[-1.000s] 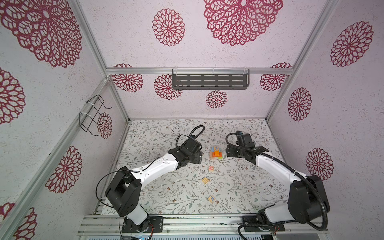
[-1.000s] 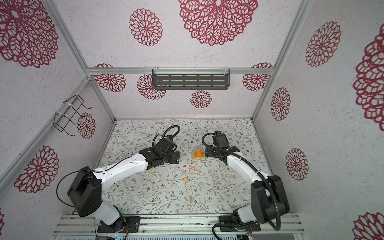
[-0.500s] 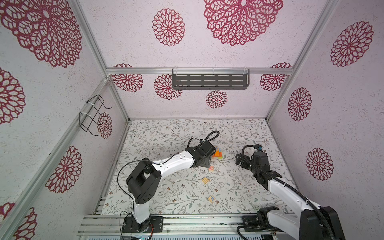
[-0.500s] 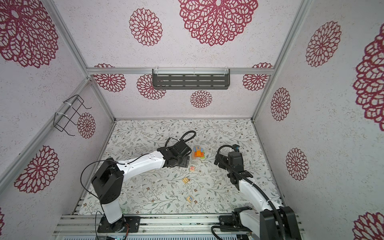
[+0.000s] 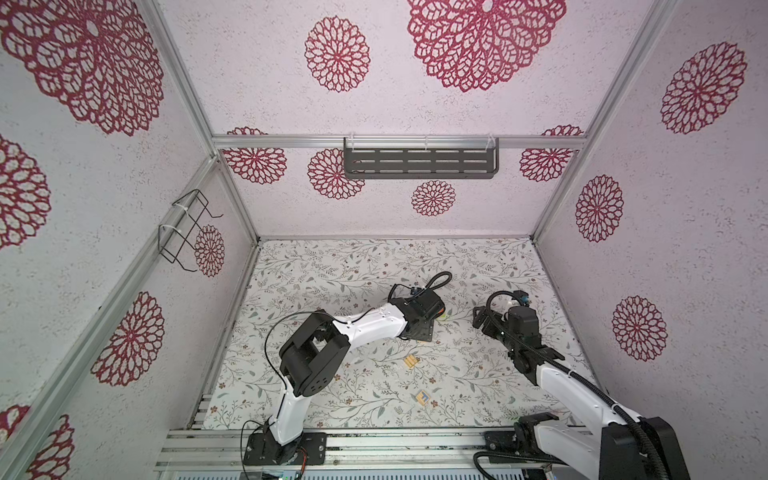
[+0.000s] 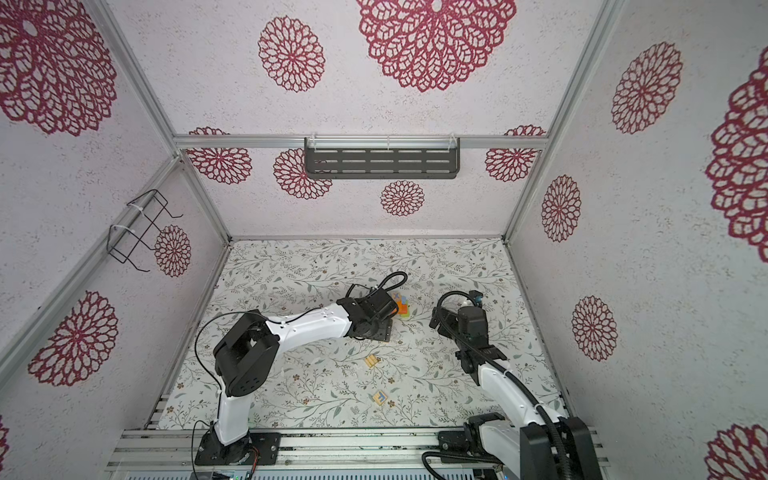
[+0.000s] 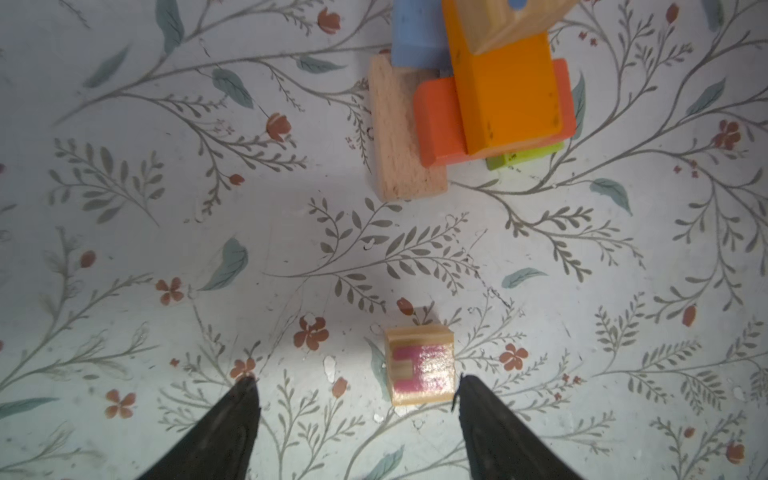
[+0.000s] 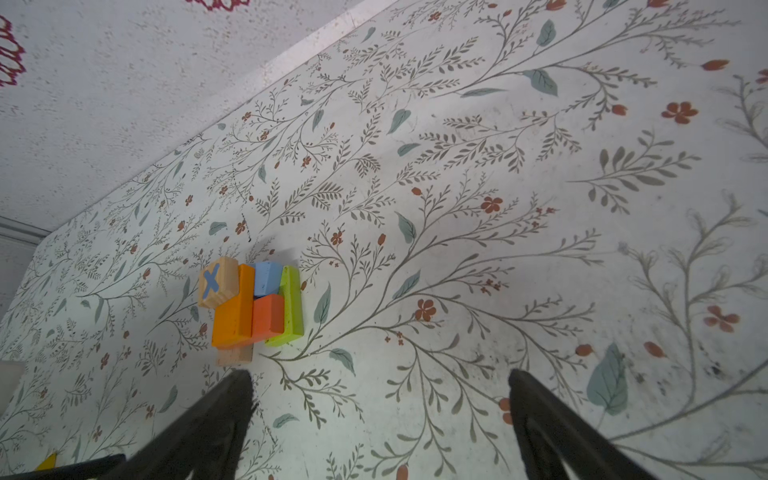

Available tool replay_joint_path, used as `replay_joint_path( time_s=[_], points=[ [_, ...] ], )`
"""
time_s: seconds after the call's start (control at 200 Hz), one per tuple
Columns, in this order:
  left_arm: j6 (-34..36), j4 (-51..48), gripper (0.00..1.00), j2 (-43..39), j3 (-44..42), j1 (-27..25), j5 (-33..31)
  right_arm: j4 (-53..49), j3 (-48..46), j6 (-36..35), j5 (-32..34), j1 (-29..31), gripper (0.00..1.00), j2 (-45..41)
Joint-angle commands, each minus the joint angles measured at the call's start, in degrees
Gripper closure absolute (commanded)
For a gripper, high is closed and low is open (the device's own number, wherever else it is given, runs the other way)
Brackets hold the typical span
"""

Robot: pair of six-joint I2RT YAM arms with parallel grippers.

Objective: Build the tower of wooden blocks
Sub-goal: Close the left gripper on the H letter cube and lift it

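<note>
Between the tips of the parted left tool point(image 7: 355, 379), close against one: lettered cube point(image 7: 419, 365), liable to twist aside on closing and strike the tower point(image 7: 490, 95) beyond; right tool point(image 8: 379, 373) agape, empty.

Bright, even, diffuse light; soft shadows beside the tower point(image 8: 232, 311). Glare on the pink-lettered cube point(image 7: 419, 365) (its print still visible); both top views bow at the edges.

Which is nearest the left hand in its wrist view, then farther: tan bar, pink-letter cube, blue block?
1. pink-letter cube: loose, beside one fingertip of the left hand.
2. tan bar: base of the tower, facing the hand.
3. blue block: beyond the tan bar.
</note>
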Motion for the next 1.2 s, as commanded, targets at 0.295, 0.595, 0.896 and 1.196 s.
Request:
replay_joint_path(
  time_s=[0.295,0.595,0.896,1.196],
  points=[
    [-2.2,2.5,0.27,2.97,2.29,-0.64,2.68,1.85,0.84,0.59,-0.02,-0.66,0.01,1.1],
    [-2.79,2.53,0.31,4.49,3.22,-0.99,3.46,1.71,0.93,0.43,-0.22,-0.69,0.01,1.45],
    [-3.22,1.03,0.4,5.33,4.25,-1.57,2.78,1.18,0.93,0.3,-0.14,-0.74,0.01,0.51],
    [-3.43,0.32,0.53,5.68,5.02,-2.06,2.8,0.61,0.93,0.19,-0.01,-0.73,0.01,-0.33]
  ],
)
